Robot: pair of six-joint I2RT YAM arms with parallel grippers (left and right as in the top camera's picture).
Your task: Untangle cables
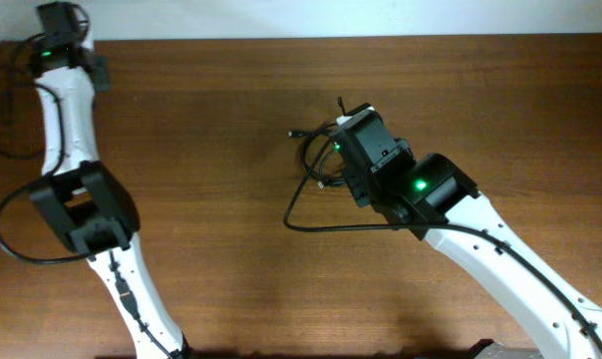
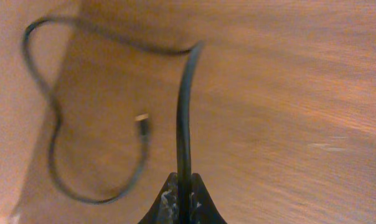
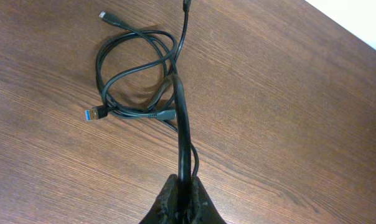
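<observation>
A tangled bundle of thin black cables lies on the wooden table, with a blue-tipped USB plug and a small plug sticking out. In the overhead view the bundle is at mid-table, and the right arm's own cable loops out to the front. My right gripper hovers over the bundle and is shut on one black cable rising from it. My left gripper is at the far left corner, shut on another black cable. That cable's slack loop ends in a plug.
The left arm's white links run along the left side, with thick black robot cables looping beside them. The right arm crosses the front right. The table's far edge meets a white wall.
</observation>
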